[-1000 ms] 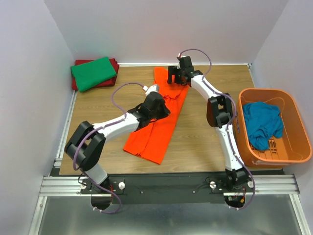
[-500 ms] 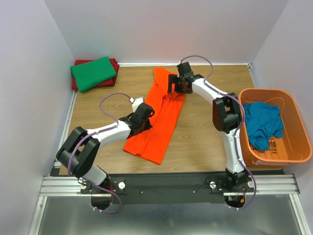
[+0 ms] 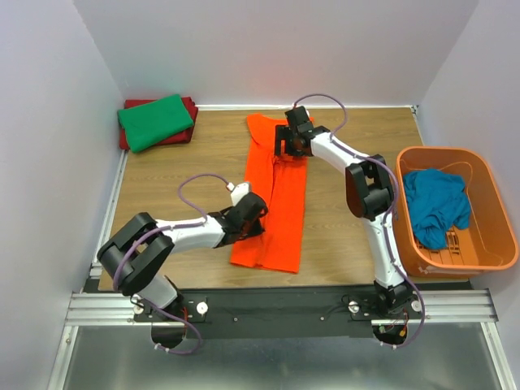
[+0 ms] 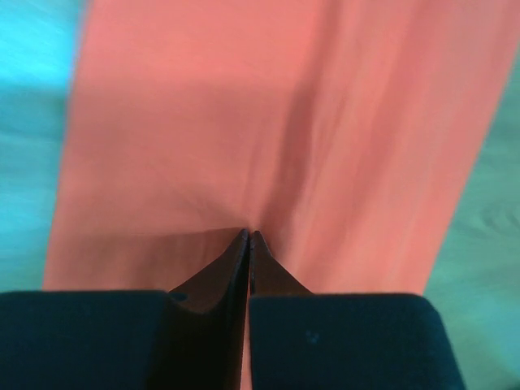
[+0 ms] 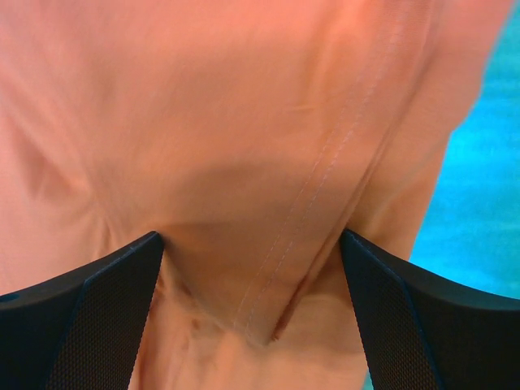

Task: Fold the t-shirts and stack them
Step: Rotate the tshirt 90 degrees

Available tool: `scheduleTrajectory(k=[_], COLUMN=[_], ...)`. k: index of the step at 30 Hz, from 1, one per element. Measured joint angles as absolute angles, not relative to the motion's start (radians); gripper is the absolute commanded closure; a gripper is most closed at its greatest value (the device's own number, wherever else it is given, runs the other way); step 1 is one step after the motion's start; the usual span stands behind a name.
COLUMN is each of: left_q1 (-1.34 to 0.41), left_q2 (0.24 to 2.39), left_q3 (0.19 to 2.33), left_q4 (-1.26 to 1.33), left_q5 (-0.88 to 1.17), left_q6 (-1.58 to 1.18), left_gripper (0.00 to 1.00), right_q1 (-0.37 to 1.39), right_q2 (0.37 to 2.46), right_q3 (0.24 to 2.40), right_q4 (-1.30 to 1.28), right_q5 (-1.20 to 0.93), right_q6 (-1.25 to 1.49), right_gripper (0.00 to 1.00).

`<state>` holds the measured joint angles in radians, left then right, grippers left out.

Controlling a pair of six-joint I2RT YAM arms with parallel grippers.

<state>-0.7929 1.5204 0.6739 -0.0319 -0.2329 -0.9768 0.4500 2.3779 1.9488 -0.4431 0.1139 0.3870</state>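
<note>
Even light — soft wrist-view blur

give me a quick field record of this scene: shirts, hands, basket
orange t-shirt: laid out long, mid table
left hand: shut, pressing on the orange t-shirt's near half
right hand: open, at its far end
stack: green t-shirt folded on dark red t-shirt, far left corner
orange basket: right side, holds crumpled teal t-shirt

Both arms (image 3: 191, 231) had white shells, black joints and looping purple cables (image 3: 200, 176), and the left gripper (image 4: 248, 234) and right gripper (image 5: 250, 236) had black, wedge-shaped fingers (image 5: 106, 309).
</note>
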Motion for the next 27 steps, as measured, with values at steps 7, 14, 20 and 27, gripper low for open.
scheduleTrajectory(k=[7,14,20,27], left_q1=[-0.925,-0.876,-0.785,-0.746], left_q2=[1.582,1.552,1.395,1.301], left_q3=[0.723,0.753,0.807,0.778], left_q4=[-0.004,-0.022,-0.057,-0.071], left_q5=[-0.163,-0.14,-0.142,-0.113], left_q6=[-1.059,-1.041,-0.966,-0.905], left_gripper=[0.87,0.8,0.81,0.89], right_q1=[0.45,0.44,0.407,0.423], right_q2=[2.425,2.387,2.21,1.746], right_q3=[2.019,1.983,1.846,1.359], right_q4=[-0.439,-0.451,-0.464,-0.343], right_q5=[0.119,0.118,0.117,0.003], right_q6=[0.326,0.317,0.348,0.466], right_gripper=[0.03,0.0,0.02,0.07])
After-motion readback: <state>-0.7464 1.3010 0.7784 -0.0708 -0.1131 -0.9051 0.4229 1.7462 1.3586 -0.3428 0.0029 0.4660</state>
